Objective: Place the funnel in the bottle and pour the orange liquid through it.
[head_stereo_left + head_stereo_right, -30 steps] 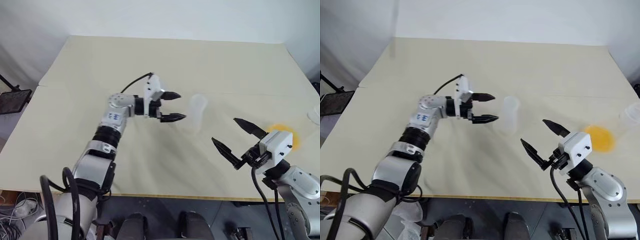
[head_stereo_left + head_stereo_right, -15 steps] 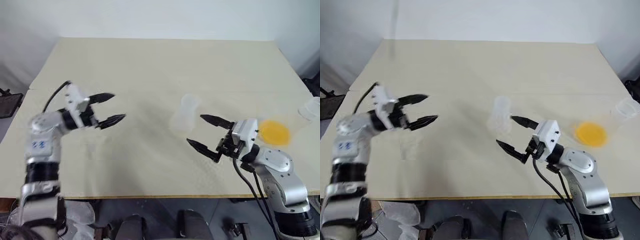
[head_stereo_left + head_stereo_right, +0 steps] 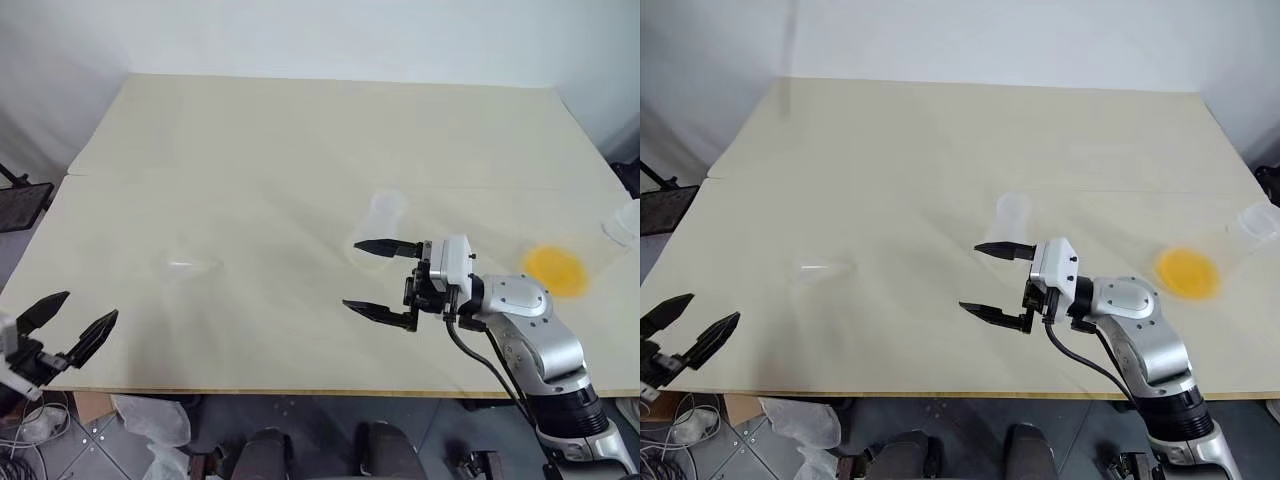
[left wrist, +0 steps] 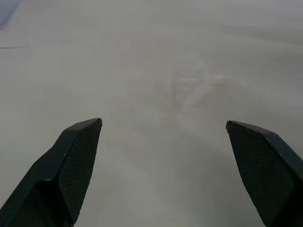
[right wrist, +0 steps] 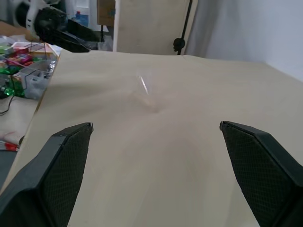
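Observation:
The clear bottle (image 3: 382,218) stands upright mid-table. A small clear funnel (image 3: 188,266) lies on its side to the left; the right wrist view has the funnel (image 5: 143,90) straight ahead. The orange liquid (image 3: 553,270) shows as a bright disc in a clear cup at the right. My right gripper (image 3: 352,275) is open and empty, pointing left, just in front of the bottle and apart from it. My left gripper (image 3: 88,306) is open and empty at the table's front left corner, facing the funnel from a distance.
A small clear cup (image 3: 624,222) stands at the right edge beyond the orange liquid. The table (image 3: 300,130) is a wide pale board. Clutter and a stand sit off its left side in the right wrist view.
My left arm has swung away from the bottle, back to the front left corner. My right gripper has turned to point left and moved in front of the bottle. Both stayed open.

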